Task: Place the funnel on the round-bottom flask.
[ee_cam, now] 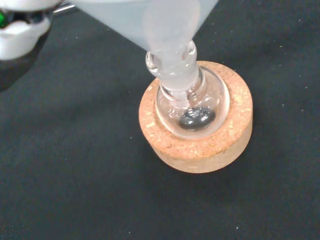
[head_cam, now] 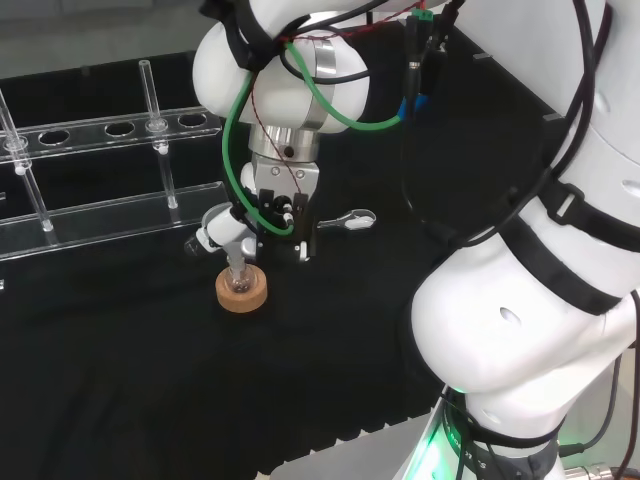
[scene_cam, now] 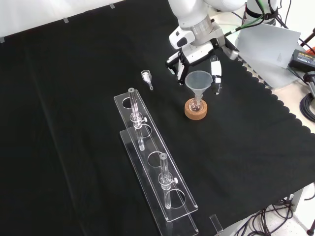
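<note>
One cork ring (head_cam: pixel 242 290) is seen on the black bench (head_cam: pixel 120 380) in the head view, directly under the robot hand (head_cam: pixel 262 215), whose fingers are spread. In the front view, the funnel (scene_cam: pixel 198 81) is seen upright with its stem in the round-bottom flask (scene_cam: pixel 196 104), the straightened fingers (scene_cam: pixel 215 74) flanking the cone; contact cannot be judged. In the wrist view, the stem is seen inside the flask neck. A finger brushing the cone on withdrawal could likely tip the funnel or drag the flask off its ring.
</note>
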Tool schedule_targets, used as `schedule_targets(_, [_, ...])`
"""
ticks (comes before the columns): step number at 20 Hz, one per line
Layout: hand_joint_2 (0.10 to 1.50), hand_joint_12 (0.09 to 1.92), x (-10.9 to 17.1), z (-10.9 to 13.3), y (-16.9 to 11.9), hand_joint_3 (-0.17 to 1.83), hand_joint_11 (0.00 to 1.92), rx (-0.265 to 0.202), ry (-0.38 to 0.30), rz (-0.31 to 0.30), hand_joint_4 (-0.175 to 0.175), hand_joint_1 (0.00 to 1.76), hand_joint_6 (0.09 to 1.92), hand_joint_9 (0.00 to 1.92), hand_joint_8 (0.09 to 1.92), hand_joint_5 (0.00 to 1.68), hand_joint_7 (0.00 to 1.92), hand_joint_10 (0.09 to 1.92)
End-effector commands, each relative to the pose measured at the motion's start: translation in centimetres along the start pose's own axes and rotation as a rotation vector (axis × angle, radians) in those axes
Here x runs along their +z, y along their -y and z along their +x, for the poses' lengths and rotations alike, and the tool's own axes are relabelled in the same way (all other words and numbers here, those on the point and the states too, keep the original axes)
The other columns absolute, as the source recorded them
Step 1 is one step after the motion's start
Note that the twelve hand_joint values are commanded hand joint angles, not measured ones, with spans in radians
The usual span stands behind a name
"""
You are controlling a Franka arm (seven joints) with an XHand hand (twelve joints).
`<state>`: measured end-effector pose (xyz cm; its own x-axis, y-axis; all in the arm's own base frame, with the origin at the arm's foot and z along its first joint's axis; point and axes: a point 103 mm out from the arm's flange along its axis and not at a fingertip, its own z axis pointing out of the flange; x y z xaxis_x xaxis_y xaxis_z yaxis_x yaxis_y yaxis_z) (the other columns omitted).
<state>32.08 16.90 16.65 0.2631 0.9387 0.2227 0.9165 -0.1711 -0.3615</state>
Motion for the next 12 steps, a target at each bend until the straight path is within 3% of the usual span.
schedule_targets(1, [0.49,1.57,0.33,0.51,0.0,0.71,0.05,-0.022,0.018,0.005,0.01,0.92,0.63,1.04,0.56,0.95,1.23,0.36])
schedule_targets(12, [0.49,1.58,0.47,0.52,-0.28,0.71,0.05,-0.052,0.031,-0.047,0.009,0.92,0.63,1.04,0.56,0.95,1.22,0.37])
